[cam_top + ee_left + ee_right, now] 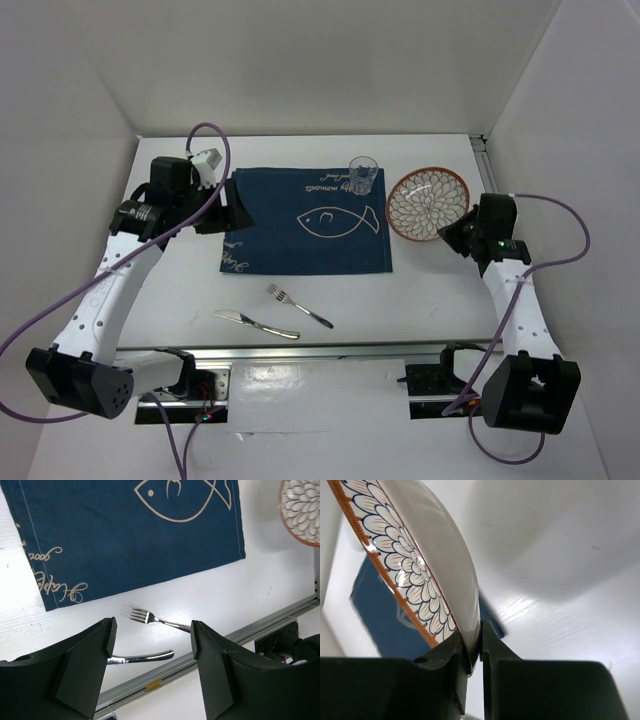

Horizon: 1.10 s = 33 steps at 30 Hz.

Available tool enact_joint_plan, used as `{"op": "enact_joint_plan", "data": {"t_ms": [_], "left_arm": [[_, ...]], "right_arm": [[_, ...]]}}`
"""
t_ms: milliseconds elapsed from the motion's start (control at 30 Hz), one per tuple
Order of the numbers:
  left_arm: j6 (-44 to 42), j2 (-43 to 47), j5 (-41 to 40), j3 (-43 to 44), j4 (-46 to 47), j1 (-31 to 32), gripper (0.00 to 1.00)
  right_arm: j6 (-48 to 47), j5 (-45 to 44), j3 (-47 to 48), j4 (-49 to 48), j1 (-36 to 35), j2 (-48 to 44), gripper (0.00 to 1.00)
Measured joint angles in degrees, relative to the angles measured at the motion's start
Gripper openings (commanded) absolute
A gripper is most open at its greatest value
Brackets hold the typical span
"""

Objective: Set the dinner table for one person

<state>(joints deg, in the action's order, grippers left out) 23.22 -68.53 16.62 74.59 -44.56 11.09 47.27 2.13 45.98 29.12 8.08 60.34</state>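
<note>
**Plate gripped at the rim, not yet on the mat**

- Right gripper [475, 641]: jaws clenched on the near rim of the plate [420, 575], one finger on the patterned face and the other on the plain underside. The rest of the plate runs up and away from the fingertips. Whether its far edge is clear of the surface, I cannot tell.
- Dinner table [420, 300]: the white top lies under both arms. The part beneath the right jaws is bare.
- Placemat [305, 220]: beyond the gripped plate as seen from the right jaws, toward the other arm. Its near corner shows just past the rim.
- Glass [362, 175]: stands on the far part of the mat, on the side nearest the right jaws.
- Left gripper [152, 627]: jaws released and spread wide, holding nothing, hovering above the mat's outer edge. Fork [150, 618] and knife [145, 656] lie on the bare table ahead of these fingertips, apart from the mat.

Step in hand, as I read it: the plate is being taken up for carrying to the mat.

Next move calls for: lifting enough to clear the mat's edge, carrying the plate across toward the fish outline, keeping well off the glass, lowering it flat, then letting go. A pinch on the rim alone gives little hold, so the plate may droop or slip. The cutlery is left for afterwards.
</note>
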Motion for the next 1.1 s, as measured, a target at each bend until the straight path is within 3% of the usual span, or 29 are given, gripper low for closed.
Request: {"op": "enact_joint_plan", "data": {"t_ms": [233, 400, 600, 800, 1100], "left_arm": [[2.82, 0.02, -4.55, -1.01, -0.2, 0.0, 0.78], [5.68, 0.5, -9.88, -1.18, -0.46, 0.0, 0.78], [7.5, 3.43, -14.99, -1.27, -0.81, 0.0, 0.77], [8.5, 5.46, -17.7, -1.27, -2.43, 0.0, 0.74], [8.66, 6.27, -17.99, -1.9, -3.61, 0.0, 0.71]], "right_arm": [[-7.85, 17.18, 4.28, -0.24, -1.95, 0.2, 0.0], [-7.72, 23.69, 4.33, -3.06, -14.91, 5.33, 0.0], [-7.28, 25.64, 10.67, -7.56, -28.57, 22.01, 0.0], [-2.62, 25.7, 14.93, -17.27, -29.24, 36.41, 0.0], [1.44, 26.29, 25.27, -23.19, -29.07, 51.67, 0.0]]}}
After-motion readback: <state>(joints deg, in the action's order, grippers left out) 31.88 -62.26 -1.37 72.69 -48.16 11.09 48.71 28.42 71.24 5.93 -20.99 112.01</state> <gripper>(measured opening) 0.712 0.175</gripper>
